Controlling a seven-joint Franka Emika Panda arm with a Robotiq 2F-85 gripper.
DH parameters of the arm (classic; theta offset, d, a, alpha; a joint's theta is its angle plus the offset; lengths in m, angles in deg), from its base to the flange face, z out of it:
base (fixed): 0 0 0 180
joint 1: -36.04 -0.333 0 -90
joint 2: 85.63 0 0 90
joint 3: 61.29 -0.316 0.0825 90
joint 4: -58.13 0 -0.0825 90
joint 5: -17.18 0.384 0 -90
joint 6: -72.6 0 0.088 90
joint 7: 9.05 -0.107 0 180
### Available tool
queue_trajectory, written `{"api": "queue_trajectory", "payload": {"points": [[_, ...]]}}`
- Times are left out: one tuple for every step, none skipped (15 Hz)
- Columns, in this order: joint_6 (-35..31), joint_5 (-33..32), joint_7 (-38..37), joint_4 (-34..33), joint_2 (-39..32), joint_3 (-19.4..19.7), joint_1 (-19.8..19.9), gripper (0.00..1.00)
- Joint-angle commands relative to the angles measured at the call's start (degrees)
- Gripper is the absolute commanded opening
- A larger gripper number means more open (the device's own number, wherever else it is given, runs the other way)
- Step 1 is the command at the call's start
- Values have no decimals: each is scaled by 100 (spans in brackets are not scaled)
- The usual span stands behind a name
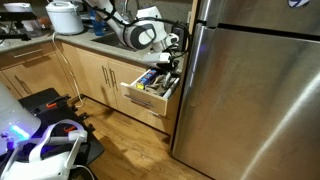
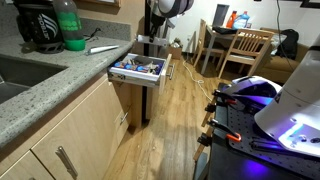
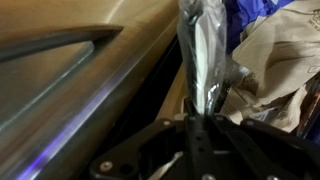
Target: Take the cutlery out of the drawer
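Observation:
The drawer (image 1: pixel 143 99) stands pulled out from the oak cabinets, next to the fridge; it also shows in an exterior view (image 2: pixel 134 83). Crumpled brown paper and blue packaging lie jumbled inside it, and are seen from the front in an exterior view (image 2: pixel 138 68). My gripper (image 1: pixel 168 62) hangs just above the back of the drawer, and in an exterior view (image 2: pixel 158 42) it sits behind the drawer. In the wrist view the gripper (image 3: pixel 200 112) is shut on a white item wrapped in clear, shiny plastic that sticks out beyond the fingers.
A tall steel fridge (image 1: pixel 250 90) stands close beside the drawer. The granite counter (image 2: pixel 60 85) holds a green bottle (image 2: pixel 72 28) and a sink (image 2: pixel 12 78). A rice cooker (image 1: pixel 65 16) sits on the counter. A dining table and chairs (image 2: pixel 240 48) stand beyond.

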Motion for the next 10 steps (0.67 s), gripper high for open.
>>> {"api": "queue_trajectory", "payload": {"points": [[-409, -399, -73, 502, 491, 394, -335, 3], [-552, -525, -96, 575, 554, 483, -426, 3], [-685, -663, -104, 642, 616, 567, -514, 3], [-818, -818, -139, 710, 678, 678, -626, 3], [-955, -994, -160, 768, 726, 789, -749, 3], [-1115, -1185, -189, 820, 759, 923, -888, 3], [-1233, -1408, -276, 874, 803, 1095, -1062, 3], [-1365, -1615, -334, 909, 825, 1259, -1235, 3], [-1453, -1832, -435, 930, 850, 1468, -1440, 3], [-1550, -2000, -505, 942, 861, 1612, -1598, 3]]}}
